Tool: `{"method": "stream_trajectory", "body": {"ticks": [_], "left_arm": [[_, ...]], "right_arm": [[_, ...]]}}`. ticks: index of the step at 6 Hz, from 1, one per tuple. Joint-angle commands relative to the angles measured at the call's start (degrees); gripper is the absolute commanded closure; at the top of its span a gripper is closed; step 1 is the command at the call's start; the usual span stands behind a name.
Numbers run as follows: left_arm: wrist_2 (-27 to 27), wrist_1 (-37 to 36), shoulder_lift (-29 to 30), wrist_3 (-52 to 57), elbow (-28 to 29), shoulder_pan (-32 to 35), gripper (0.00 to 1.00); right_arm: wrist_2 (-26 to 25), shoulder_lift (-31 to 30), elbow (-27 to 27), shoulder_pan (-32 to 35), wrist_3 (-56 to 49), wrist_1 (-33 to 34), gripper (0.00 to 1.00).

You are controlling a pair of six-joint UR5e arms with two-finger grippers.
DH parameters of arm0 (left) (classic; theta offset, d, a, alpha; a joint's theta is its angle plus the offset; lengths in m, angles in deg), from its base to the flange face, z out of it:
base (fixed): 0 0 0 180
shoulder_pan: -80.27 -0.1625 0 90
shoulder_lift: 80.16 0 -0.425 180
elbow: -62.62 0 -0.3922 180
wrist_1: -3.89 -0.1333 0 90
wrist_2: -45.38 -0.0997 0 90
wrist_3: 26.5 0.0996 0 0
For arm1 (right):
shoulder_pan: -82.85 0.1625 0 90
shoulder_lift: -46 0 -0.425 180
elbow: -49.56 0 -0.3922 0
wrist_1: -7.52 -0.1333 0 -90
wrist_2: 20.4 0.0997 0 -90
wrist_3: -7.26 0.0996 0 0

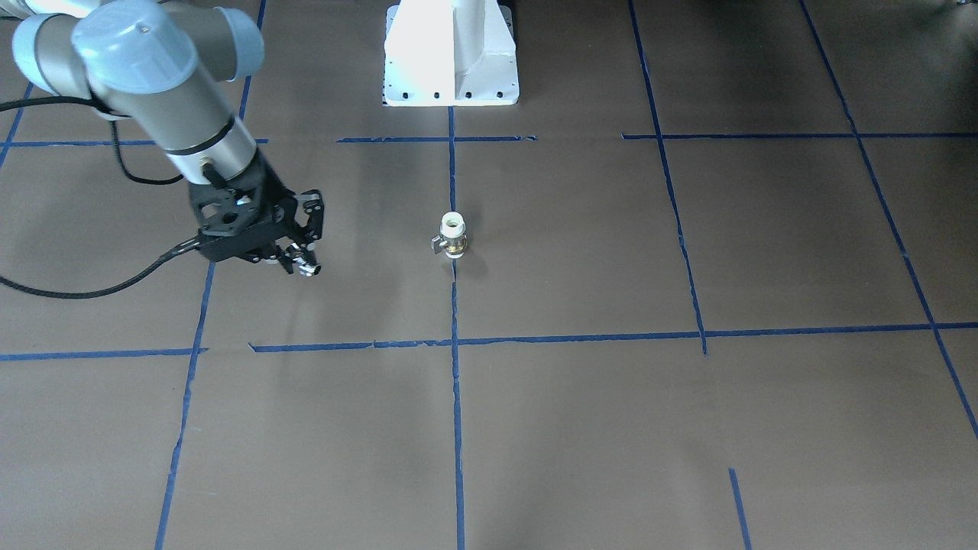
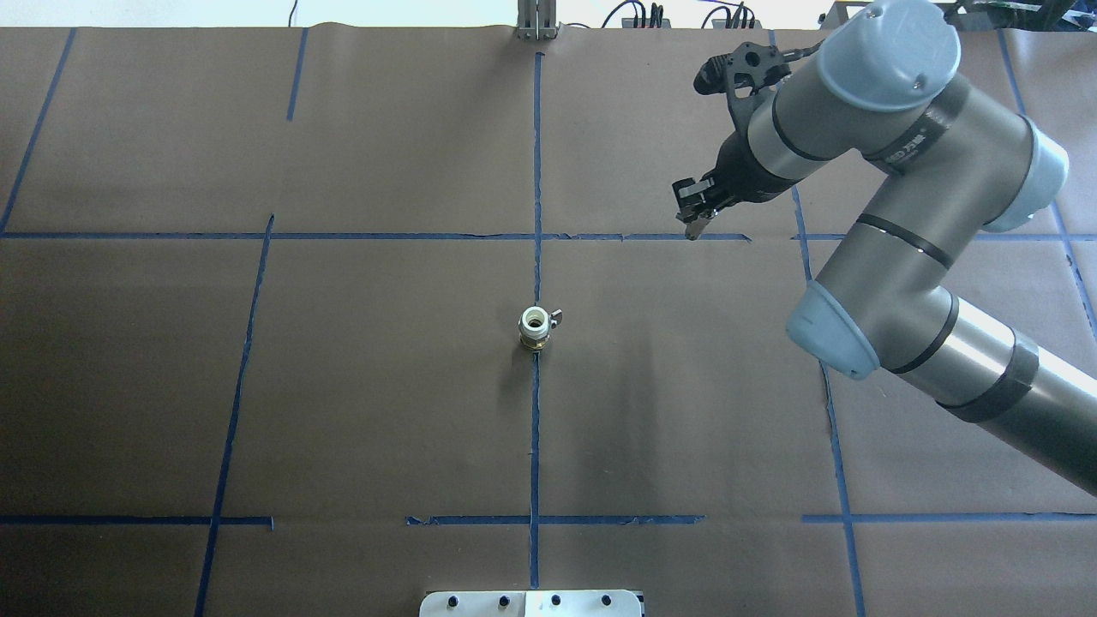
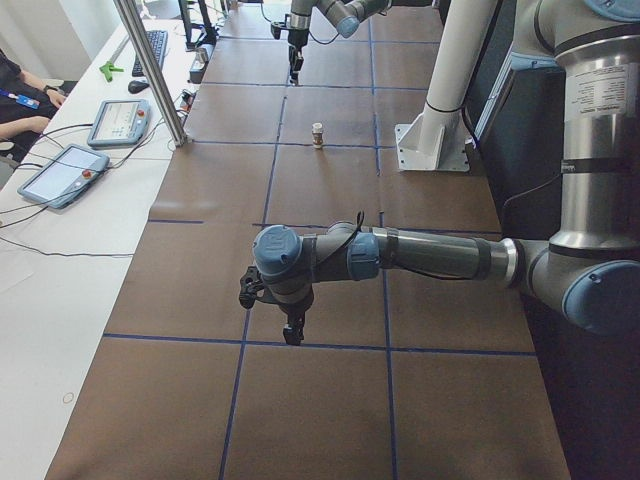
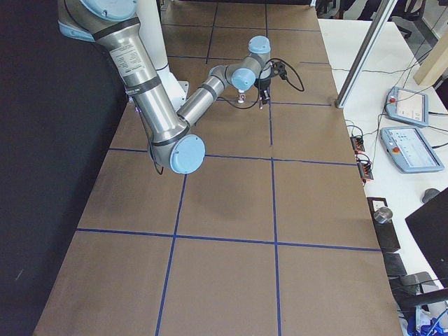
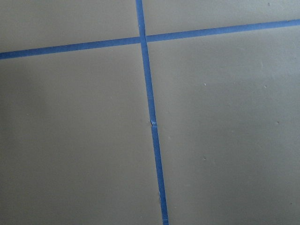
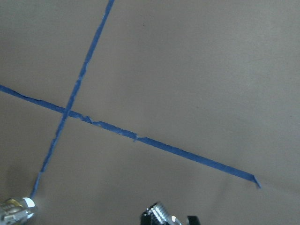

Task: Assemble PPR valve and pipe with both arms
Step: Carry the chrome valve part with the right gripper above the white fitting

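Observation:
The PPR valve (image 1: 453, 235) stands upright on the brown table at the centre tape line, white end up, lever to the side; it also shows in the overhead view (image 2: 536, 327) and at the right wrist view's bottom left (image 6: 16, 211). My right gripper (image 1: 303, 260) hangs well above the table, apart from the valve on the robot's right, shut on the small chrome pipe (image 1: 309, 268), whose threaded end shows in the right wrist view (image 6: 161, 215). My left gripper (image 3: 293, 330) shows only in the exterior left view, far from the valve; I cannot tell whether it is open or shut.
The white pedestal base (image 1: 451, 53) stands at the robot's side of the table. Blue tape lines (image 2: 536, 428) divide the brown surface. A metal post (image 3: 150, 70) and two teach pendants (image 3: 60, 175) lie along the operators' side.

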Motion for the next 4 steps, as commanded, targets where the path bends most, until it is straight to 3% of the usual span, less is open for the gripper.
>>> {"method": "stream_trajectory", "body": {"ticks": [1,4], "left_arm": [[0.0,0.0,0.1,-0.1,0.3,0.0,0.0],[0.0,0.0,0.1,-0.1,0.2,0.0,0.0]], "right_arm": [[-7.1,6.9,-0.1,-6.4,6.0,6.6,1.0],[-15.6,11.2,0.7,-14.1,11.8,8.5,1.0]]}}
